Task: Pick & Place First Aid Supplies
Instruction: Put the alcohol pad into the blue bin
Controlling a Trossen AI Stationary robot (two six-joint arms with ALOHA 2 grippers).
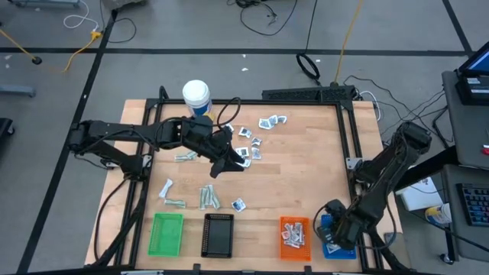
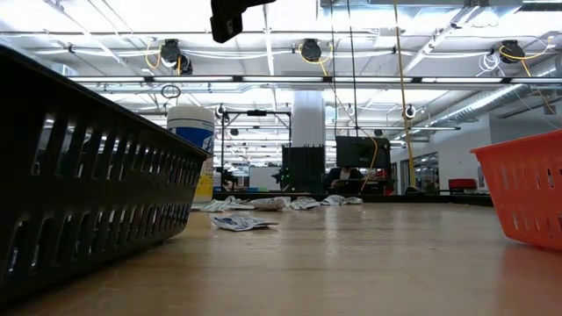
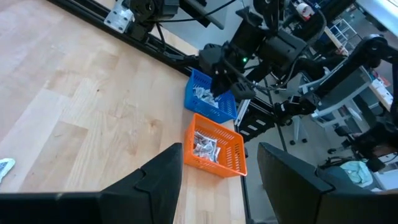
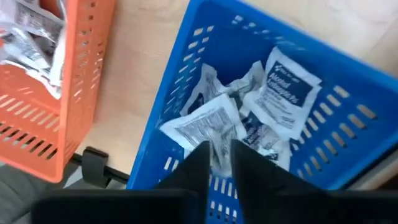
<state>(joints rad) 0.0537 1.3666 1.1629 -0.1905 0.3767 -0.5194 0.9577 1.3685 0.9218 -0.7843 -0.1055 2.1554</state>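
The right gripper [image 4: 219,163], fingers only a crack apart, hung right over the packets [image 4: 249,118] in the blue tray [image 4: 348,143] at the table's front right corner, holding nothing I could see

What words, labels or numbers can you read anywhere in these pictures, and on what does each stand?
"Alcohol": first line of blue print on a white sachet in the blue tray; the lines under it are too blurred.
Other sachets' print: too blurred.
White bottle label: too blurred.
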